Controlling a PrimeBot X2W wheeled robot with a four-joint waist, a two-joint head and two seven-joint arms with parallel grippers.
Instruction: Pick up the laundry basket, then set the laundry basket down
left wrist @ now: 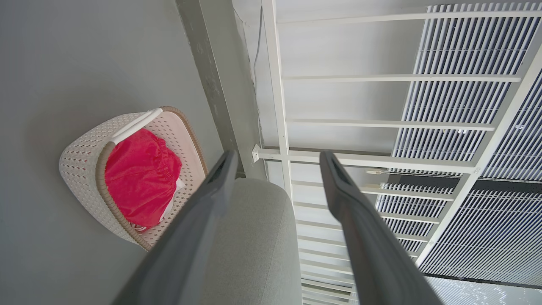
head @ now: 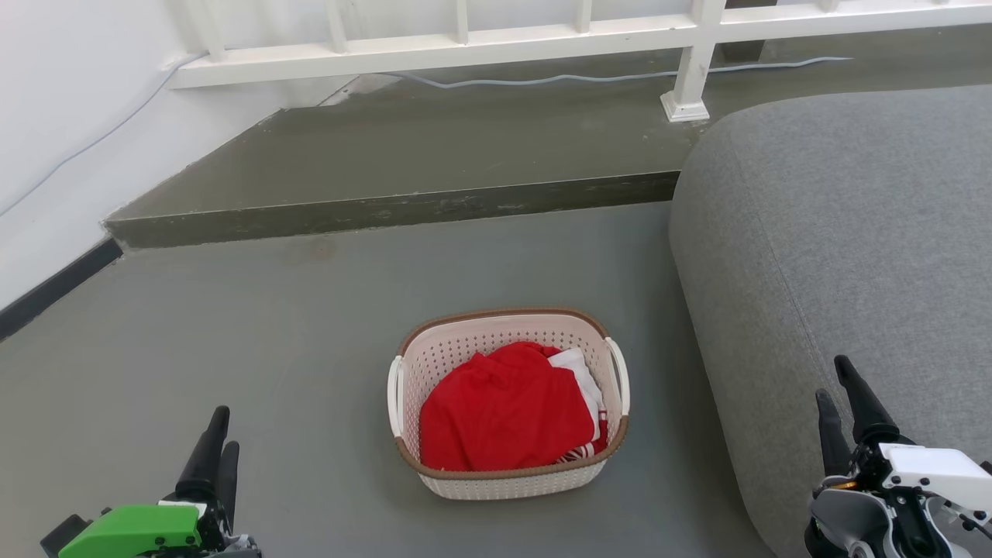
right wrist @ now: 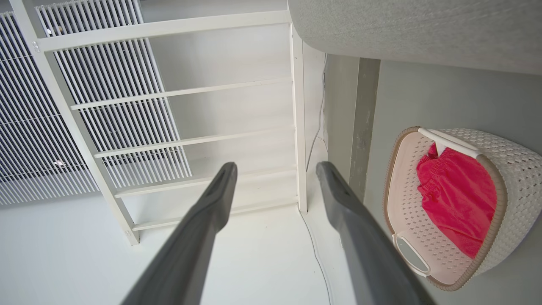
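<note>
Grey floor [head: 232, 349], raised concrete step [head: 403, 155] behind, white railing [head: 542, 35] on the step, pale cable [head: 589, 77] beneath it, white wall [head: 70, 101] with dark skirting [head: 54, 287] at left, grey fabric sofa [head: 837, 232] at right

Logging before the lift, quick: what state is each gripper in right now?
Left gripper: open, holding nothing.
Right gripper: open, holding nothing.

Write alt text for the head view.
A cream laundry basket holding red clothing stands on grey floor, left of a grey sofa. The left gripper and right gripper sit at the lower corners, clear of it.
</note>
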